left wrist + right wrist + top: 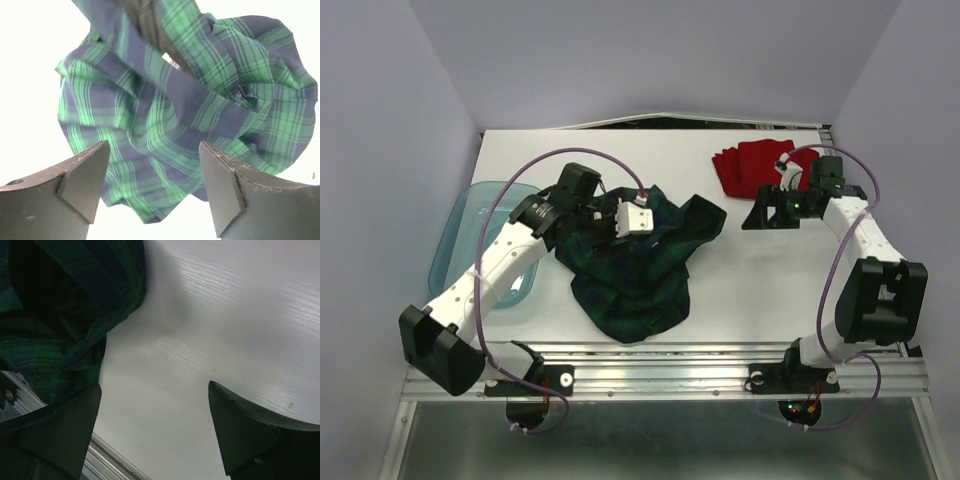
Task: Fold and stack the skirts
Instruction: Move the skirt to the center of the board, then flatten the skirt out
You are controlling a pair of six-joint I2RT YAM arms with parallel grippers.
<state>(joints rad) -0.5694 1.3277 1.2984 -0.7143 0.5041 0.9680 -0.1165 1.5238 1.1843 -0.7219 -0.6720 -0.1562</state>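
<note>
Plaid skirt (640,270) lies crumpled in a loose heap on the table (760,285), directly beneath the left gripper (638,222). Seen from above, the gripper sits over the far part of the heap, and most of the cloth spreads from it toward the near edge.

Left wrist view: the left gripper (154,150) has its jaws wide apart and clamps nothing. The plaid skirt (175,115) fills the gap between the fingers (80,180) and runs on beyond both tips. A small white label (171,61) shows on the cloth ahead of the tips. The tips are clear above the cloth.

The right gripper (760,212) hangs over bare table between the two skirts, pointing toward the plaid one, with the red skirt (745,165) bunched just behind it.

Right wrist view: the right gripper (155,387) is also spread and empty. The plaid skirt (60,315) lies ahead and to the left of it, clear of both fingers.

A teal tub (460,230) stands on the outer side of the left arm, partly under the forearm
</note>
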